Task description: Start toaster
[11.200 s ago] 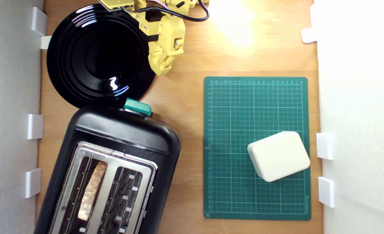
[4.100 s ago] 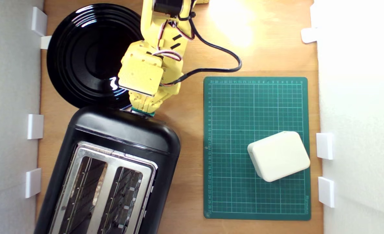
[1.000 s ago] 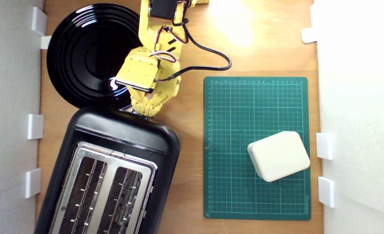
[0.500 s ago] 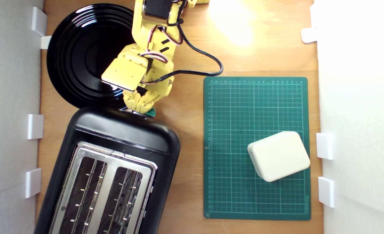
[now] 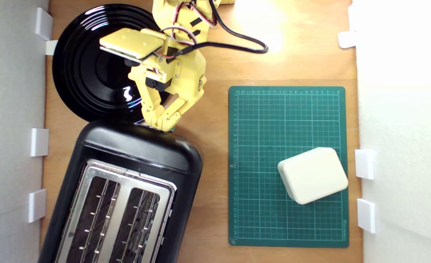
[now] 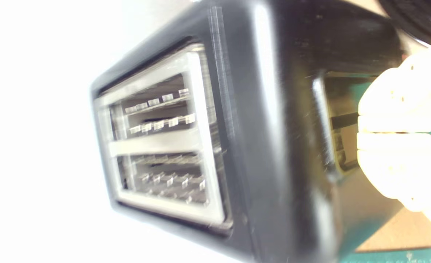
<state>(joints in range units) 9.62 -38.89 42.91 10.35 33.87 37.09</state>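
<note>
Keep yellow hand pinched together, tips above teal lever knob at 12 o'clock end of glossy black two-slot toaster, itself at 7 o'clock on wooden surface. Lever is already pressed down; continue lifting away.

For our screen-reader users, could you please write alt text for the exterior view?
A yellow robot arm's closed gripper sits at the end of a black two-slot toaster, beside a black plate. On the exterior view's right, a white box lies on a green cutting mat.
</note>
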